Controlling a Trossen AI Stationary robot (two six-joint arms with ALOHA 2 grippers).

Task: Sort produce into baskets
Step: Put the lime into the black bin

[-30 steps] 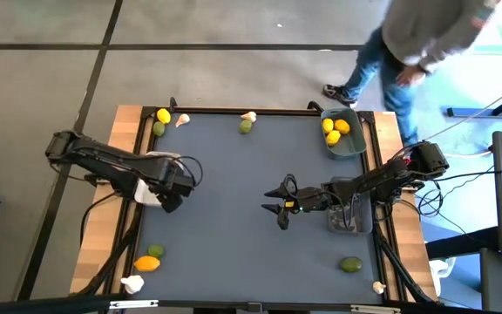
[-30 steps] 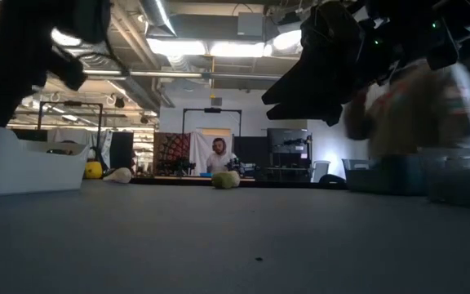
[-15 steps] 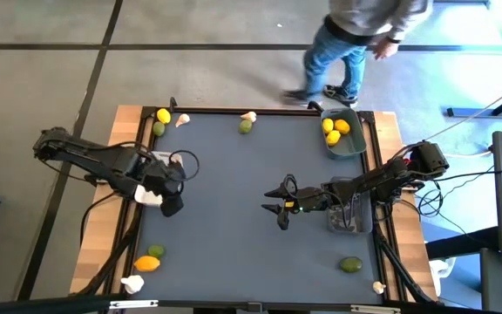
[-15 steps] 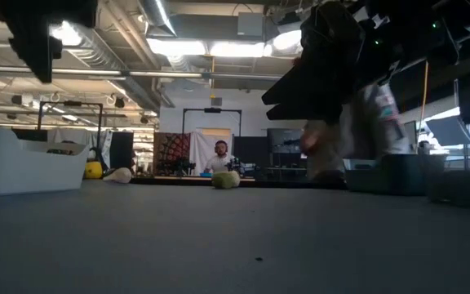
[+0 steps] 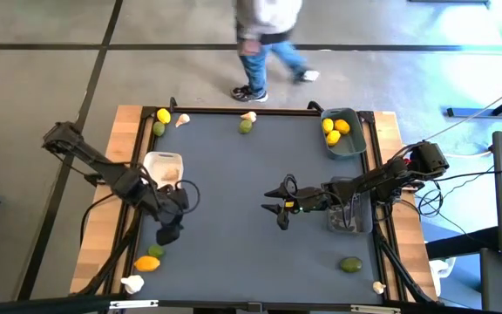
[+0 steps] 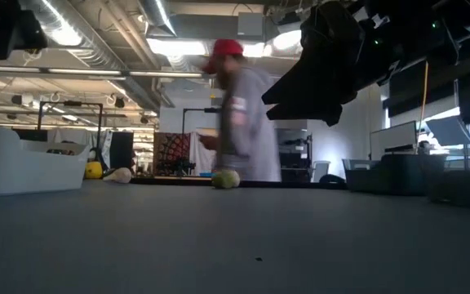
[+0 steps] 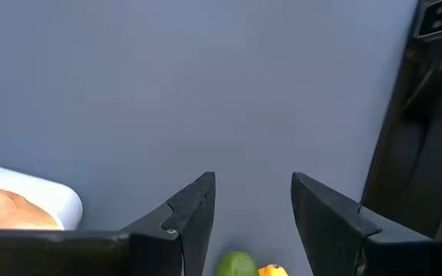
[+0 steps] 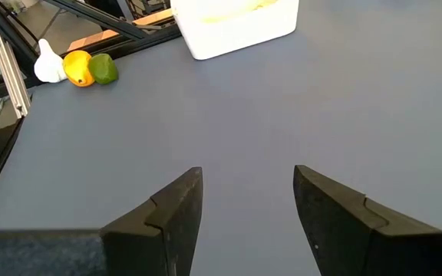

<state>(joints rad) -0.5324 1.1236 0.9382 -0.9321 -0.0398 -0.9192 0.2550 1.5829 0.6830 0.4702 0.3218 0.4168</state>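
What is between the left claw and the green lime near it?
Nothing: only bare grey table lies between the open left gripper and the lime. The high view shows that, and the left wrist view shows the lime just past the empty fingers.

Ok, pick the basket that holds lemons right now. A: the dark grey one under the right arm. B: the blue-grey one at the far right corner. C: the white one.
B: the high view shows yellow lemons lying inside the blue-grey basket at the table's far right corner.

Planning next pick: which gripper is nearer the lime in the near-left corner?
Left. The left gripper hovers just beside the lime; the right gripper hangs mid-table, far off.
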